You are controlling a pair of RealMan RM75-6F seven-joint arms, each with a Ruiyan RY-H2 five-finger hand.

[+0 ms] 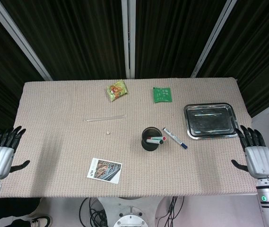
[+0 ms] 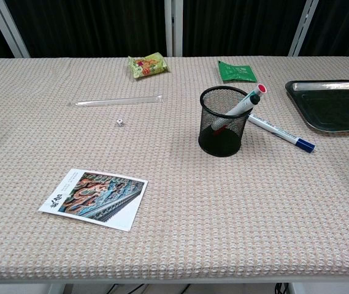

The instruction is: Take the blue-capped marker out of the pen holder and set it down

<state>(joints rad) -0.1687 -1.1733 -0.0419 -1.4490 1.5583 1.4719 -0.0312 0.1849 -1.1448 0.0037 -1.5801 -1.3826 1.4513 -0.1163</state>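
The blue-capped marker (image 1: 175,137) (image 2: 280,133) lies flat on the table, just right of the black mesh pen holder (image 1: 150,138) (image 2: 224,120), with its blue cap pointing away from the holder. Two markers, one red-capped and one black-capped, still lean in the holder. In the head view my right hand (image 1: 254,155) hovers open off the table's right edge, far from the marker. My left hand (image 1: 1,154) hangs open off the left edge. Neither hand shows in the chest view.
A metal tray (image 1: 210,120) (image 2: 330,104) sits at the right. A green packet (image 1: 161,94), a yellow-green snack bag (image 1: 117,90), a clear ruler (image 1: 105,118), a small die (image 1: 107,133) and a postcard (image 1: 104,170) lie across the woven table mat.
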